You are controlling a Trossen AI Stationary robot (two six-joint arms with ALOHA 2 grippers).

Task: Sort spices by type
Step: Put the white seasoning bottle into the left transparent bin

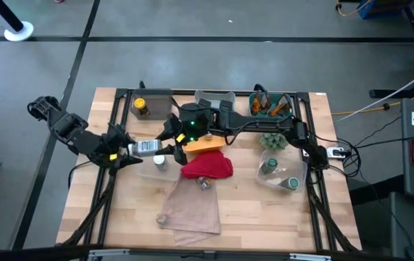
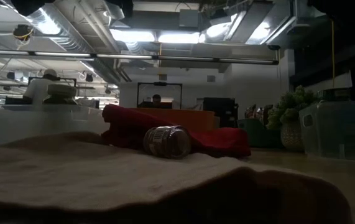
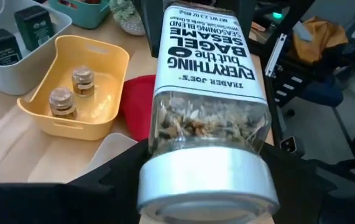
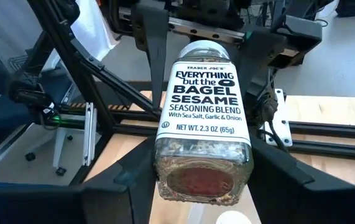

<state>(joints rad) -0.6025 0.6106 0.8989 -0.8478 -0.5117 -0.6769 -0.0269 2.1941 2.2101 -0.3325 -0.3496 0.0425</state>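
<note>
A silver-capped clear jar (image 1: 146, 147) labelled sesame seasoning blend hangs level above the table's left half, between both grippers. My left gripper (image 1: 133, 150) is open at its cap end; my right gripper (image 1: 164, 143) is shut at its base end. Another silver-capped jar (image 1: 204, 185) lies on its side on a tan cloth (image 1: 192, 212), beside the red cloth (image 1: 208, 167); the low view shows this jar (image 2: 168, 142) too. Two tan-topped pots (image 3: 71, 92) stand in a yellow bin (image 3: 112, 93). Dark tins (image 3: 15, 31) sit in a grey bin. My left gripper is open around the jar at its silver cap (image 3: 208, 186), one finger (image 3: 112, 180) on each side, coming level from the table's left along the jar. The jar is lifted clear and lies level. My right gripper pinches the same jar at its glass base (image 4: 203, 177), one finger (image 4: 127, 180) on each side, coming level from the table's right along the jar.
A clear bin (image 1: 148, 168) below the jar holds a capped jar (image 1: 159, 161). A yellow-capped bottle (image 1: 140, 106) stands far left. A green bin with orange sachets (image 1: 268, 106), a fuzzy plant (image 1: 272, 140) and a clear bin with green-lidded jars (image 1: 283, 175) sit on the right.
</note>
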